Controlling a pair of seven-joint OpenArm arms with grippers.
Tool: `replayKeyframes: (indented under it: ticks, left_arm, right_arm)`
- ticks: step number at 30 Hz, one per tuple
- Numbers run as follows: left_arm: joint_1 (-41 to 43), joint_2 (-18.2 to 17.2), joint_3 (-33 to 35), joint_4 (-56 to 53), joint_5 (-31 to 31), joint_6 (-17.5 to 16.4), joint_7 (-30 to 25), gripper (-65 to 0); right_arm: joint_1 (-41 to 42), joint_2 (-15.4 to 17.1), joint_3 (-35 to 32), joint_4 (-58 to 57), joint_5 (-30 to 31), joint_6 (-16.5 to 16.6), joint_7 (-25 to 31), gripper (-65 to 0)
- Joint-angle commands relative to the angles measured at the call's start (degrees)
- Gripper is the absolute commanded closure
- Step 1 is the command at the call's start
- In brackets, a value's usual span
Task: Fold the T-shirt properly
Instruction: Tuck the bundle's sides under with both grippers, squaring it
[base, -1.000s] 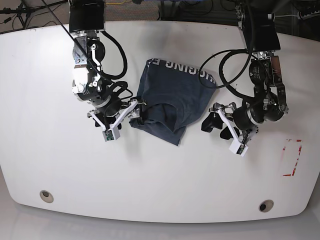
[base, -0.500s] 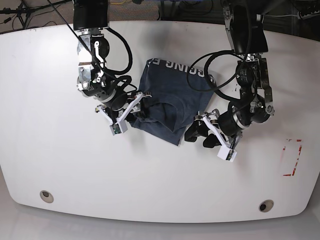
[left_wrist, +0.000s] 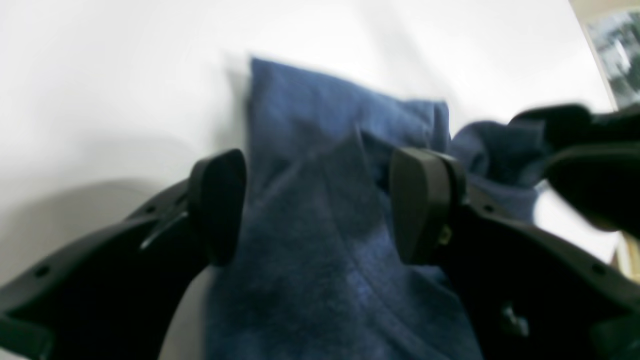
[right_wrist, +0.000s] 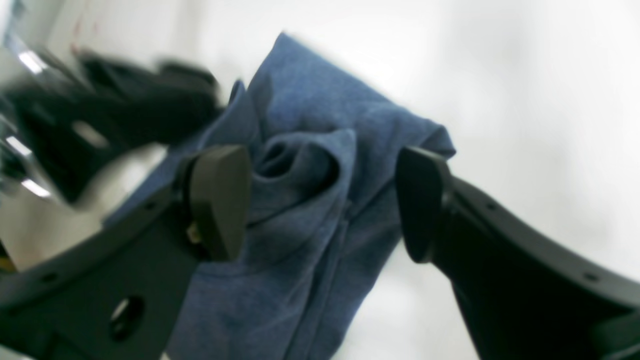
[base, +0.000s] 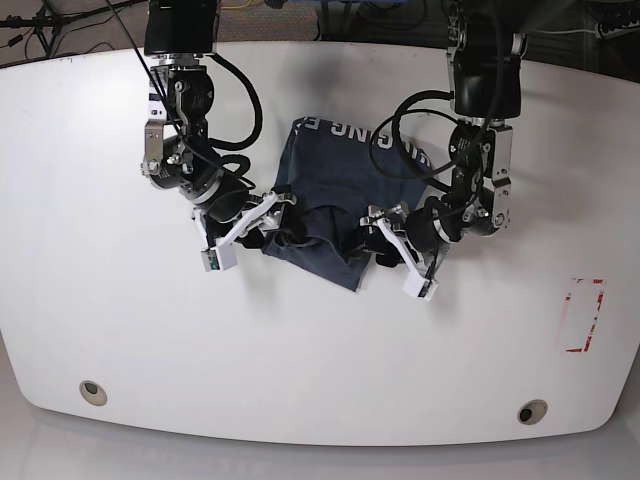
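The T-shirt (base: 345, 180) lies partly folded mid-table, dark navy, with white lettering along its far edge. My right gripper (base: 276, 216) sits at the shirt's near-left edge. In the right wrist view it (right_wrist: 320, 200) is open, its pads (right_wrist: 220, 200) straddling a bunched fold of the shirt (right_wrist: 300, 200). My left gripper (base: 380, 242) is at the shirt's near-right corner. The left wrist view shows it (left_wrist: 320, 205) open too, with the shirt (left_wrist: 320, 250) lying between its fingers (left_wrist: 422, 205). Neither gripper pinches the cloth.
The white table (base: 120, 330) has two round holes near its front edge (base: 92, 391) (base: 532, 411). A red-outlined rectangle (base: 583, 315) is marked at the right. Black cables loop from both arms, my left arm's over the shirt's far side.
My left arm has swung leftward from beside the shirt to its near-right corner. The right gripper stayed at the near-left edge, shifting slightly.
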Motion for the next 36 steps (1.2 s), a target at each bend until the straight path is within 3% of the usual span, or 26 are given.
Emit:
replayKeyframes:
  ticks: [1, 9, 18, 20, 27, 36]
  left_arm:
    - [-1.8, -0.2, 0.0, 0.5, -1.0, -0.6, -1.1, -42.2]
    - [-2.1, 0.0, 2.5, 0.4, -1.0, -0.6, -1.1, -40.6]
    - [-2.2, 1.4, 4.4, 0.4, -1.3, -0.7, -1.1, -22.6]
    - [-2.0, 1.4, 4.4, 0.5, -1.3, -0.7, -1.1, -19.9]
    - [-1.7, 1.3, 4.3, 0.7, -1.3, -0.7, -1.1, -5.8]
    - [-0.6, 0.5, 3.6, 2.6, -1.4, -0.4, -1.1, -4.9]
  right_arm:
    - [1.2, 0.1, 0.3, 0.8, 1.6, 0.6, 1.2, -43.1]
    - [1.1, -0.3, 0.2, -1.0, 1.6, 1.0, 1.2, -43.1]
    - [1.1, -0.1, 0.2, -3.7, 1.6, 1.0, 1.6, -41.5]
    - [1.1, -0.1, 0.2, -3.7, 1.6, 1.0, 1.6, -37.4]
    - [1.9, 0.0, 0.1, -3.7, 1.6, 1.1, 1.4, -1.4]
    - [1.8, 0.0, 0.1, -0.4, 1.7, 1.1, 1.0, 0.0]
